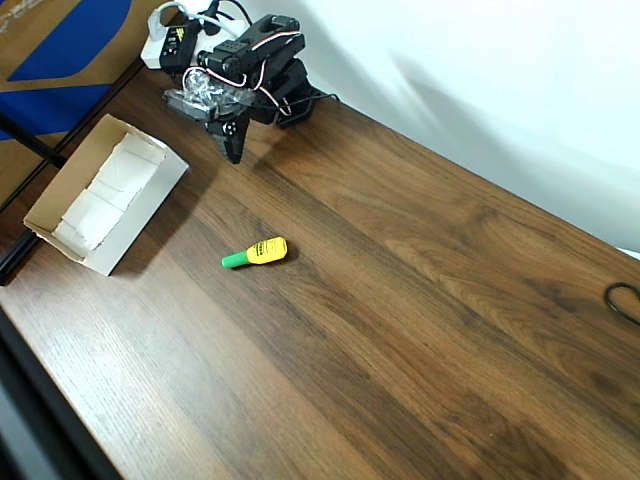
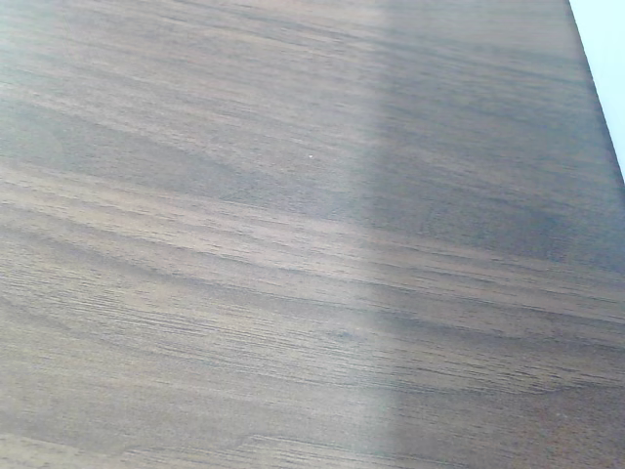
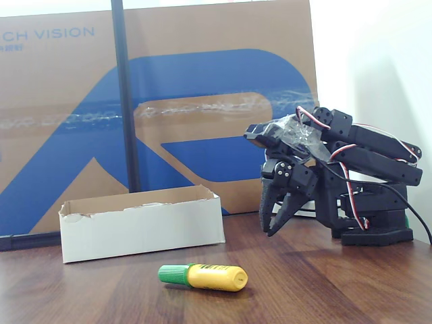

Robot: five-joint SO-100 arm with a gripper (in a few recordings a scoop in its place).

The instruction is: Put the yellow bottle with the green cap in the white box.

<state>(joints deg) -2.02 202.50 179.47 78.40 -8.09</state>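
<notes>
Fingers of the gripper (image 3: 275,219) nearly met, gripping nothing, near the arm's base. The yellow bottle with the green cap (image 1: 255,252) lay sideways (cap toward the white box (image 1: 105,195)) on the table (image 1: 420,330).

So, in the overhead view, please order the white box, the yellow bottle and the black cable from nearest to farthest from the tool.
From the tool:
1. White box, to its lower left.
2. Yellow bottle, lying below it mid-table.
3. Black cable, at the right edge.

The yellow bottle with the green cap (image 1: 256,252) lies on its side on the table, well apart from the open white box (image 1: 104,195) holding white padding.
</notes>
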